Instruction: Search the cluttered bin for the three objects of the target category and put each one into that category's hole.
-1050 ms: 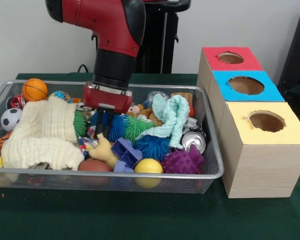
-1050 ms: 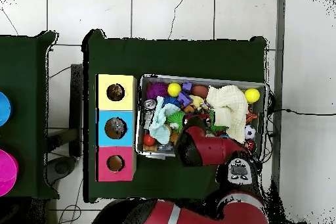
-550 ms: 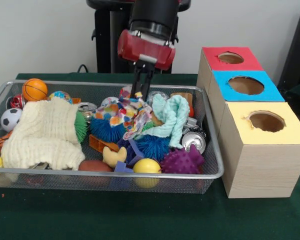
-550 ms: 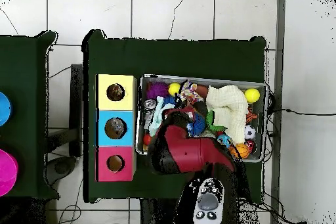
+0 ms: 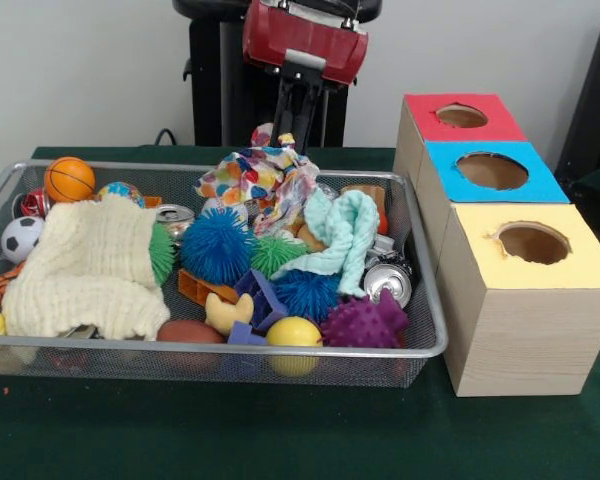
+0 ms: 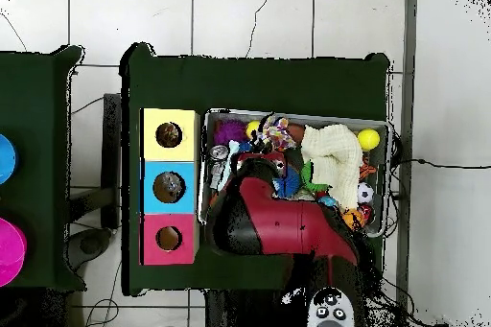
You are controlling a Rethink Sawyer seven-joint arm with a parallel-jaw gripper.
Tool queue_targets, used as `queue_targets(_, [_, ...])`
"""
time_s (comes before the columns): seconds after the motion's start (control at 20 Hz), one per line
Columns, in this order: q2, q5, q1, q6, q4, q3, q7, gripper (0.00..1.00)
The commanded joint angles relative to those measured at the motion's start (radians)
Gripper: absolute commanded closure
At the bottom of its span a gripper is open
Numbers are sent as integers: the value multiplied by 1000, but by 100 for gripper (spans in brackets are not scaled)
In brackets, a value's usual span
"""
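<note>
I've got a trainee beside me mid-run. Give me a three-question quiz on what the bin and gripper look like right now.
1. True or false: the gripper holds the multicoloured patterned cloth raised above the wire mesh bin.
2. Which box stands farthest from the camera in the front view: A yellow-topped wooden box, B blue-topped wooden box, C red-topped wooden box?
3. Fill in: the pale green knitted cloth lies beside the crushed silver ___.

Key: 1 true; 2 C; 3 can.
</note>
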Motion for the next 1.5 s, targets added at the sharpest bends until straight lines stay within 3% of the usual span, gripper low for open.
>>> queue_targets(0.05, [-72, 145, -85, 268, 152, 271, 118, 100])
queue_targets(0.35, [-55, 211, 42, 425, 85, 169, 181, 100])
queue_targets(0.7, [-23, 283, 147, 510, 9, 128, 237, 100])
queue_targets(1.5, [82, 332, 310, 475, -163, 46, 249, 100])
